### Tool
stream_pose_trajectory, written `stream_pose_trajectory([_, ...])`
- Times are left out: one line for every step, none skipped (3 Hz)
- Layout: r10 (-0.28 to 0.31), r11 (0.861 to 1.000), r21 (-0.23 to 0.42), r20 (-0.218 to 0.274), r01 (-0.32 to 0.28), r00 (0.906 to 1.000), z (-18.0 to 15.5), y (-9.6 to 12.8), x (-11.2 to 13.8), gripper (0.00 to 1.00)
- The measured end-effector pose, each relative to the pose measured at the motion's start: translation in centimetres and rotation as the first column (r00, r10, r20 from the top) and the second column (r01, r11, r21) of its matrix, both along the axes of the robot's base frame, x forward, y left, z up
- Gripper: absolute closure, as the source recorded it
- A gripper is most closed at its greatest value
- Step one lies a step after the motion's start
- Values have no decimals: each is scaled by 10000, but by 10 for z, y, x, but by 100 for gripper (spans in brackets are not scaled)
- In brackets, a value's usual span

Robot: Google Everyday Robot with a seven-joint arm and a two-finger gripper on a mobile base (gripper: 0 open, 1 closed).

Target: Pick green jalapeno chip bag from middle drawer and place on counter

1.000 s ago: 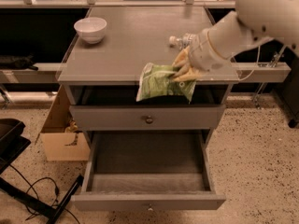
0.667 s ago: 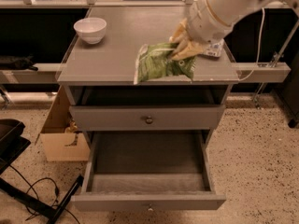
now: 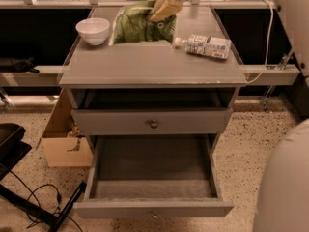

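Note:
My gripper (image 3: 161, 7) is at the top of the camera view, over the back middle of the counter (image 3: 154, 69). It is shut on the top of the green jalapeno chip bag (image 3: 140, 27). The bag hangs from it between the bowl and the bottle, low over the counter; I cannot tell if its bottom touches. The middle drawer (image 3: 153, 178) is pulled far out below, and its gray inside holds nothing. The drawer above it (image 3: 153, 123) is shut, its inside hidden.
A white bowl (image 3: 93, 30) stands at the counter's back left. A clear plastic bottle with a white label (image 3: 205, 45) lies on its side at the back right. A cardboard box (image 3: 65, 139) sits on the floor left of the cabinet. A pale robot part (image 3: 285, 187) fills the lower right.
My gripper has carried the bag from the counter's front right edge up and back, to the back middle of the counter. The bottle, hidden by the arm before, now shows.

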State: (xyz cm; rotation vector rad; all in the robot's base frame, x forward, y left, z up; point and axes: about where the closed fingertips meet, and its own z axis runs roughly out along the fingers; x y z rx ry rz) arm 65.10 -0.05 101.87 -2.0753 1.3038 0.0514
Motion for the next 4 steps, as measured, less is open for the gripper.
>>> stream_pose_trajectory([-272,9985,481,237,261,9993,5,25,29,100])
stream_pose_trajectory([-549,9934,1021,247,521,9982,-19,48,57,100])
stream_pose_trajectory([-635,9907,1231,426,578,9971,-18,54,64,82])
stream_pose_trajectory([-635,9907,1231,426,578,9971,-18,54,64,51])
